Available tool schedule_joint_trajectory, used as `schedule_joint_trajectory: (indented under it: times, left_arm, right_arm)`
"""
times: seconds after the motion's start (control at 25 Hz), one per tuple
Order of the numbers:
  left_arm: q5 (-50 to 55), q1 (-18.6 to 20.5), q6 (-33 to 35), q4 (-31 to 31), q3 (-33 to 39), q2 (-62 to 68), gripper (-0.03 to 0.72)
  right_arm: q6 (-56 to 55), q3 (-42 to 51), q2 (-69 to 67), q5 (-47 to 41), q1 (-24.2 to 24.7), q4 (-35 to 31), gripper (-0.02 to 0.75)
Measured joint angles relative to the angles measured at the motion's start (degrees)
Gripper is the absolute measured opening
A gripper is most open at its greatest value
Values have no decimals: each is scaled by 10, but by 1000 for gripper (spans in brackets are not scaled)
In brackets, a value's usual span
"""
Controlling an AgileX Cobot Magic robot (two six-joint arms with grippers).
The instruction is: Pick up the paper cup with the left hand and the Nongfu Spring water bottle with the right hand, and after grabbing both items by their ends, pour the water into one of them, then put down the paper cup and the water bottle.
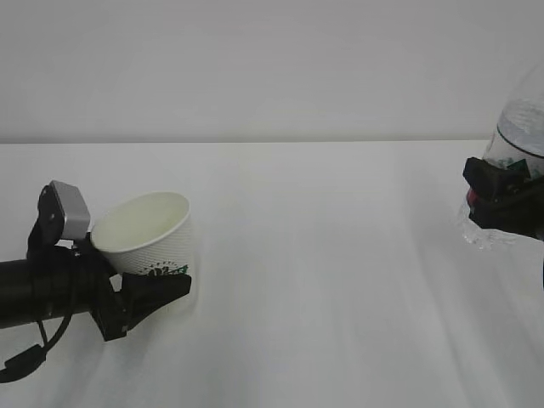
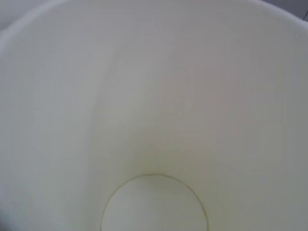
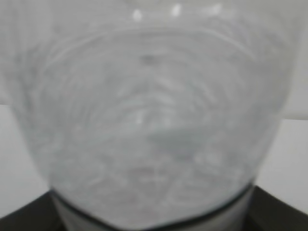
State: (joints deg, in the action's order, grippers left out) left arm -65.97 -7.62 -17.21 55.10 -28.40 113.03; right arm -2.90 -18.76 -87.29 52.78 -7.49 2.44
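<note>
A: Where are the task's things?
B: The left claw [image 1: 157, 293] pinches the small white tapered paper cup [image 1: 146, 231], tilted, its inside looking dry; the right claw [image 1: 501, 200] clamps the clear ribbed plastic water bottle [image 1: 514, 136], well apart.
A: Progress?
B: Both lifted off the white worktop [image 1: 340, 280]; pouring and setting down apparently remain.

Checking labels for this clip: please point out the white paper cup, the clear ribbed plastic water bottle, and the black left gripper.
white paper cup [image 1: 144, 225]: exterior view, cream inside wall.
clear ribbed plastic water bottle [image 1: 520, 127]: exterior view, clear wall above the gripper.
black left gripper [image 1: 157, 293]: exterior view, finger under the cup.
</note>
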Motion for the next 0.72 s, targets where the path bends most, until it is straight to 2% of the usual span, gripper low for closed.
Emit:
schedule_joint_trajectory:
  times: [0.24,0.48,0.72]
  left_arm:
    - [0,-10,0,8,0,0,546]
    - [0,-80,-1,-10,0,0,545]
    - [0,-128,-1,-51,-12,0,545]
  right_arm:
    - [0,0,0,0,0,0,440]
    - [0,0,0,0,0,0,440]
    - [0,0,0,0,0,0,440]
